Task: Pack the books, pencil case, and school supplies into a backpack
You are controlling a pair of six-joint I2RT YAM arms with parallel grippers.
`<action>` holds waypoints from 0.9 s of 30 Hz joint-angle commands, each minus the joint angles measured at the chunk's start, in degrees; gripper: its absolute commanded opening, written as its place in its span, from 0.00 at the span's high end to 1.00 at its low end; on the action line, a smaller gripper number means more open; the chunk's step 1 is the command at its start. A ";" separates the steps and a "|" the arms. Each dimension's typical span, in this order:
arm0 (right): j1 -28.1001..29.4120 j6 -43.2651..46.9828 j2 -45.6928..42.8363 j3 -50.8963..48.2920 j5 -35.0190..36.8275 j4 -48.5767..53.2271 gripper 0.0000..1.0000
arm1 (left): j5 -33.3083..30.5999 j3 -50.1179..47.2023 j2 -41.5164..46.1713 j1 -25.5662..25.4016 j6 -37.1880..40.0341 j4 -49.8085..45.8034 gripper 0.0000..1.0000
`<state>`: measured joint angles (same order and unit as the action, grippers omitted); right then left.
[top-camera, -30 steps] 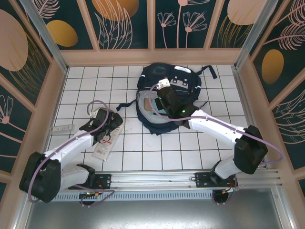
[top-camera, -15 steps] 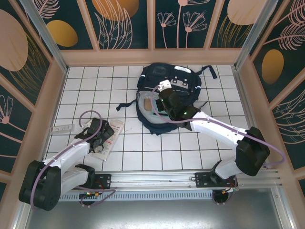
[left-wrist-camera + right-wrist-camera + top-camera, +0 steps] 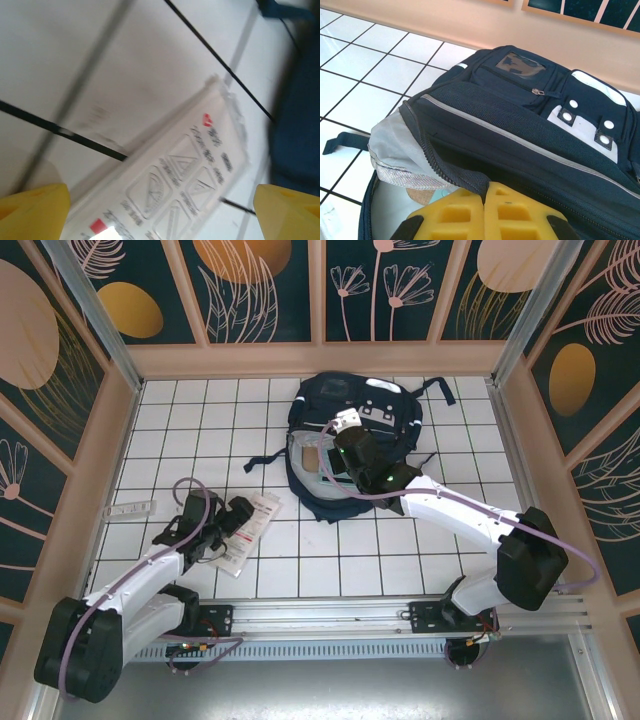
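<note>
Top view. Left gripper (image 3: 238, 518): low over the near left of the tiled table (image 3: 200, 430), jaws spread wide, grasping nothing. Directly beneath it, the white packet (image 3: 252, 532) with red print: flat on the tiles, slanted, close to the backpack (image 3: 375, 405). Backpack at the far middle of the table, main compartment gaping toward the arms, with the tan pencil case (image 3: 312, 458) inside. Right gripper (image 3: 338, 448): reaches over that opening, at its rim. White power strip (image 3: 130, 509) by the left wall.

Left wrist view, blurred. Two yellow fingertips (image 3: 32, 210) at the bottom corners, far apart, with the white packet (image 3: 185, 175) lying diagonally between and below them, untouched as far as can be told. Backpack (image 3: 297, 100) as a dark blue edge on the right.

Right wrist view. Yellow fingers (image 3: 455, 217) pressed together, pinching the backpack (image 3: 530, 130) by its zippered rim. Grey lining folded out to the left.
</note>
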<state>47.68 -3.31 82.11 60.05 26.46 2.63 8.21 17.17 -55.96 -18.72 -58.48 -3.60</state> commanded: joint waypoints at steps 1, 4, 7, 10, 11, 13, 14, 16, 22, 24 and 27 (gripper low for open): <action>-0.31 -1.26 -1.29 0.43 -0.27 -4.40 1.00 | 8.18 0.10 -1.14 -2.08 -0.32 5.37 0.07; -0.31 -1.26 -0.92 0.68 -0.35 -4.34 1.00 | 7.62 1.84 -3.61 -5.48 1.44 6.08 0.07; -0.31 -1.35 -0.72 0.87 -0.42 -4.07 0.99 | 2.96 5.15 -6.15 -8.55 5.14 1.76 0.10; -0.39 -1.35 -0.96 0.60 -0.26 -4.00 0.99 | -3.93 8.65 -7.70 -11.48 9.17 -5.04 0.14; -0.40 -1.35 -1.07 0.46 -0.17 -4.05 0.99 | -6.24 9.37 -7.76 -12.73 9.94 -7.03 0.15; -0.63 -1.43 -1.17 0.25 -0.13 -4.09 0.99 | -9.43 10.35 -7.83 -14.97 10.83 -9.65 0.17; -0.73 -1.52 -1.17 0.18 -0.26 -4.17 0.99 | -10.89 10.63 -7.93 -16.19 11.22 -10.79 0.17; -1.14 -1.83 -1.29 -0.14 -0.82 -4.31 0.99 | -13.21 11.08 -8.40 -18.22 12.01 -12.47 0.20; -2.39 -2.35 -2.42 -0.91 -1.24 -4.06 0.98 | -21.23 14.00 -11.78 -25.23 14.28 -17.93 0.24; -3.13 -2.81 -3.15 -1.58 -1.82 -4.05 0.98 | -23.86 15.37 -13.47 -28.53 15.03 -18.95 0.26; -3.99 -3.62 -4.03 -2.31 -2.74 -3.96 0.98 | -25.76 16.88 -16.49 -31.92 16.23 -19.48 0.31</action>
<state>45.15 -5.06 81.03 58.39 23.22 1.61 -12.25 31.86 -70.52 -48.27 -44.80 -19.81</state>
